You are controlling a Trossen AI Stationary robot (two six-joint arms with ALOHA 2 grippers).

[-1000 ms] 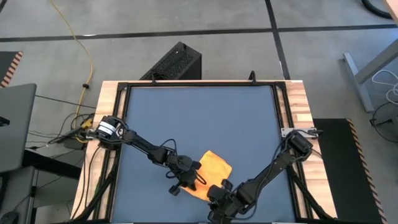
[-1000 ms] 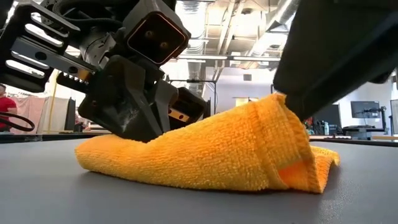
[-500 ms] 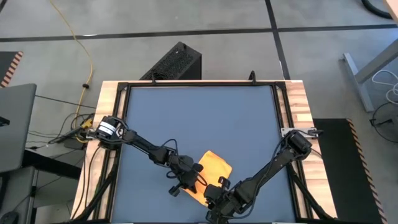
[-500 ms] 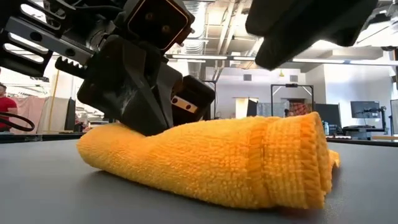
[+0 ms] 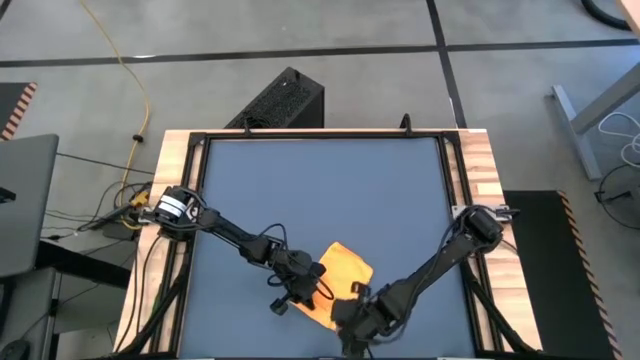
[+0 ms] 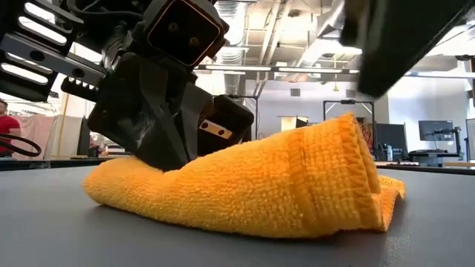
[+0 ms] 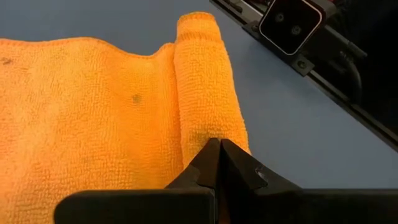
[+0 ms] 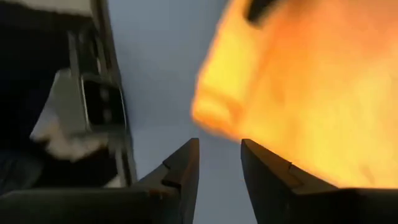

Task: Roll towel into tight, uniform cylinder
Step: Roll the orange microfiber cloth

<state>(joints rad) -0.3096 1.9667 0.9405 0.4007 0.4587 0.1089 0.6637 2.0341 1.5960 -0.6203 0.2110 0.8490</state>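
Here, found the towel (image 5: 338, 278) at the near middle of the bench (image 5: 320, 190), partly rolled, one end thicker than the other. Found the left tool (image 7: 219, 149) with tips pressed together, seemingly pinching the rolled edge where roll meets flat cloth, probably to keep the turns from springing loose. Found the right tool (image 8: 219, 163) at the near end of the roll, fingers a little apart with nothing between them, lifting away from that end.

From above, saw only a small yellow patch between the two arms, the roll itself mostly covered by them. From bench height, saw the side shape instead: a tapering hump, fat at one end, thin and flat under the left arm, so far from even. From the left wrist, saw the narrow rolled ridge beside a wide unrolled stretch, meaning much rolling remained. From the right wrist, saw the towel close and blurred, beyond the parted fingers and apparently clear of them.
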